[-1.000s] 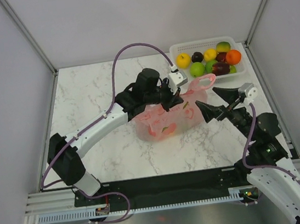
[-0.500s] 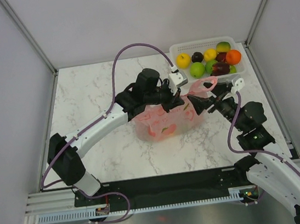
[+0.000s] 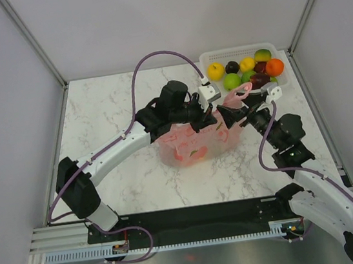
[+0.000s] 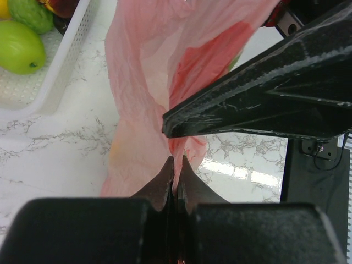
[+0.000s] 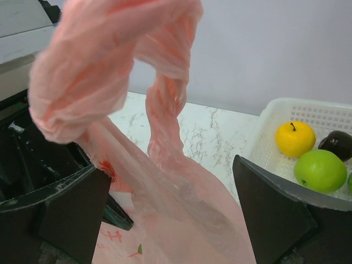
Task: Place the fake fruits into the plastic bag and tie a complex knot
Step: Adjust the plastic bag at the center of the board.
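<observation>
The white marble-patterned desk carries a pink plastic bag near its middle and a white lattice basket at its far right corner.

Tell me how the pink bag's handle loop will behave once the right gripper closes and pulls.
The handle loop is thin, crinkled film, so it will probably crush flat and be drawn taut. The plastic bag sags softly, so pulling would likely stretch and drag it, though the left gripper, shut on its film, should anchor it.
</observation>
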Controlling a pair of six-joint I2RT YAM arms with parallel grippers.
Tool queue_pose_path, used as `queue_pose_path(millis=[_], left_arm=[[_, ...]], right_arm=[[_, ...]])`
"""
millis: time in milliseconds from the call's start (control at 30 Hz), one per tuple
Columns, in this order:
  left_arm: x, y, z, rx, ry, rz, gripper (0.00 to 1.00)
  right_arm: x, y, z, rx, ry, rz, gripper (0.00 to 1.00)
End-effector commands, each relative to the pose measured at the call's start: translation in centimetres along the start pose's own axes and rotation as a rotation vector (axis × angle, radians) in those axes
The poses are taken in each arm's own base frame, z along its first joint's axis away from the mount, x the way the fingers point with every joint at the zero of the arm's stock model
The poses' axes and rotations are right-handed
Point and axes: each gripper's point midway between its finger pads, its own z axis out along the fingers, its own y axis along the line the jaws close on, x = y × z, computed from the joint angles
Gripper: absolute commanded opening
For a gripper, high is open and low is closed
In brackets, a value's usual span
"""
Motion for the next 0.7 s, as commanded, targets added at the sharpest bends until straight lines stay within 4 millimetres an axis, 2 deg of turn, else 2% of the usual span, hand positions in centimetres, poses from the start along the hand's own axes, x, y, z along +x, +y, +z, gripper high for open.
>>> queue_pose_path(millis=[0,200,400,467,567,600,667], left_arm=[[-3.2,-0.7,-1.5,0.012,-0.087,0.016,0.02],[-3.3,-0.4,-1.5,-0.011,-0.099,0.020,0.02],[-3.3,-0.3,-1.3,-0.019,-0.102,0.018,0.02],[-3.1,-0.1,-1.1,-0.027,-0.096,0.018,0.02],[-3.0,0.1,-1.0,-0.043,-0.092,0.016,0.04],[-3.1,0.3,-1.0,-0.051,-0.092,0.015,0.04],[-3.2,0.3,-1.0,-0.051,-0.095,0.015,0.07]], right_arm=[[-2.1,0.3,0.9,-0.012,-0.075,0.013,0.98],[-1.2,0.7,1.5,-0.037,-0.054,0.068,0.98],[-0.1,-0.7,2.2,0.044,-0.008,0.106,0.95],[0.9,-0.8,2.3,0.051,0.050,0.103,0.82],[1.2,-1.0,2.1,0.068,0.068,0.099,0.64],[1.5,-1.1,1.9,0.075,0.069,0.099,0.54],[1.9,-1.4,1.6,0.090,0.078,0.091,0.44]])
